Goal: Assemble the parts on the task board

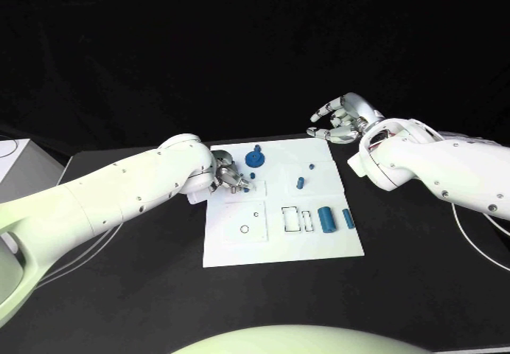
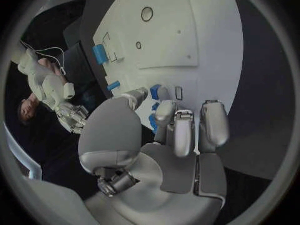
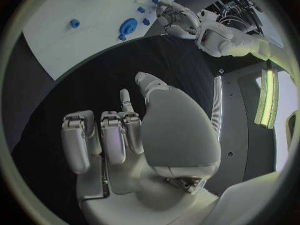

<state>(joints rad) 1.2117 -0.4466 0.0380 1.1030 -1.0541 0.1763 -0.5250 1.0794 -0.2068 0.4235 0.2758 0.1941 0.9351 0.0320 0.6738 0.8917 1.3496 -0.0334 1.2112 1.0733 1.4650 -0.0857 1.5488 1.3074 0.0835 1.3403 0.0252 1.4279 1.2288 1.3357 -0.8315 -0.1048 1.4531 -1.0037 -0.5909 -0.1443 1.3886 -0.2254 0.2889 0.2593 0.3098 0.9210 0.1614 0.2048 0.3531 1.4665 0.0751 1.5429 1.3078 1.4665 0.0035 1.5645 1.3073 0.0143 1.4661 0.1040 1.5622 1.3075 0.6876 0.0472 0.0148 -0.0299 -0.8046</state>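
Observation:
The white task board (image 1: pixel 276 243) lies mid-table. My left hand (image 1: pixel 228 177) hangs over its far left part, fingers bent down. In the left wrist view the thumb and a finger of my left hand (image 2: pixel 169 130) pinch a small blue part (image 2: pixel 155 91), with more blue pieces partly hidden under the fingers. A blue gear-like part (image 1: pixel 254 158) stands just right of that hand. A small blue peg (image 1: pixel 301 182) is mid-board. A thick blue cylinder (image 1: pixel 327 220) and a slim one (image 1: pixel 346 217) lie near the right edge. My right hand (image 1: pixel 340 119) hovers beyond the board's far right corner, holding nothing, fingers apart.
Outlined rectangular slots (image 1: pixel 292 218) and a round hole (image 1: pixel 245 229) mark the board's near half. A white box (image 1: pixel 16 158) sits at the table's left edge. A thin cable (image 1: pixel 478 221) runs along the right side. Black table surrounds the board.

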